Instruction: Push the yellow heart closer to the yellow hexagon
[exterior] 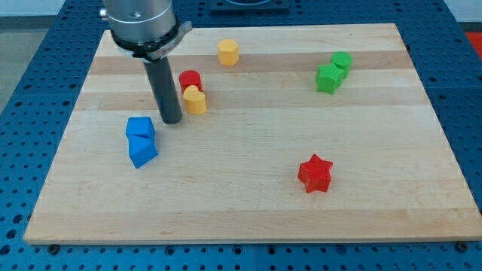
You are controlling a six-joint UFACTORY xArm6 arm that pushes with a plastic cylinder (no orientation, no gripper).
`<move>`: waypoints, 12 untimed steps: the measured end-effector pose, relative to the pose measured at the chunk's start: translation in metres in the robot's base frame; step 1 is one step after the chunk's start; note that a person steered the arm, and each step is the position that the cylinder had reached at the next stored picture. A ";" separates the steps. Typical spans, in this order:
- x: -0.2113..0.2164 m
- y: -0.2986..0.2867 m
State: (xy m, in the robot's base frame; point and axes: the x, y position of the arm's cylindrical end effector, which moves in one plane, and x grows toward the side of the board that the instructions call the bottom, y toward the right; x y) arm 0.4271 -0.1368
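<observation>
Sitting nearest the view's bottom, the red star (pixel 315 173) lies alone on the wooden board (pixel 241 214), right of centre. Further up on the view's left, two blue blocks touch: a lower one (pixel 143 152) of unclear shape and a blue cube (pixel 140 128) just above it. Just right of the cube is the rod's tip (pixel 172 120), planted on the board; the arm carries no pincer, only this dark rod, and it holds nothing. The yellow heart (pixel 195 99) lies just right of the tip, a narrow gap apart, and touches the red cylinder (pixel 190 80) behind it. On the view's right, two green blocks (pixel 328 77) (pixel 342 61) touch, shapes hard to make out. Farthest up, the yellow hexagon (pixel 228 52) stands apart from the heart, up and to its right.
</observation>
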 end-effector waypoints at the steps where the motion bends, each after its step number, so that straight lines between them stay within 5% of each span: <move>1: 0.000 -0.010; 9: -0.052 0.078; 12: -0.034 0.116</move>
State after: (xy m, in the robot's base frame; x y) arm 0.3929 -0.0211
